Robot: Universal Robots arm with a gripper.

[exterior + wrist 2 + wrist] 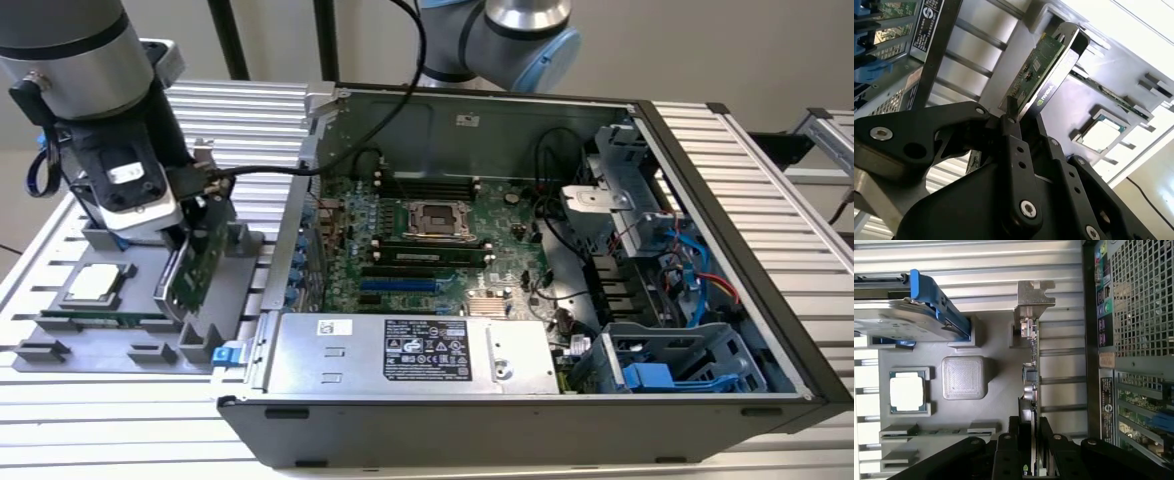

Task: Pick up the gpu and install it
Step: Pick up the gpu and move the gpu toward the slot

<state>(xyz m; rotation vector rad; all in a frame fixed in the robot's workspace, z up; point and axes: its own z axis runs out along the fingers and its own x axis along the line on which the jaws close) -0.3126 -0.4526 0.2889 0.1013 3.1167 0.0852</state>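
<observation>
The pick-up is being carried out: the gpu (1031, 365), on edge above the gray holder (999, 410), is being pinched by the closed gripper (1030, 424), a straight lift seemingly having been made.

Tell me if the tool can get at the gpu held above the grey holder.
Probably yes. The tool sits right at the gpu, its fingers on either side of the card's edge and seemingly closed on it. The card is held on edge above the grey holder beside the computer case, with nothing between.
</observation>
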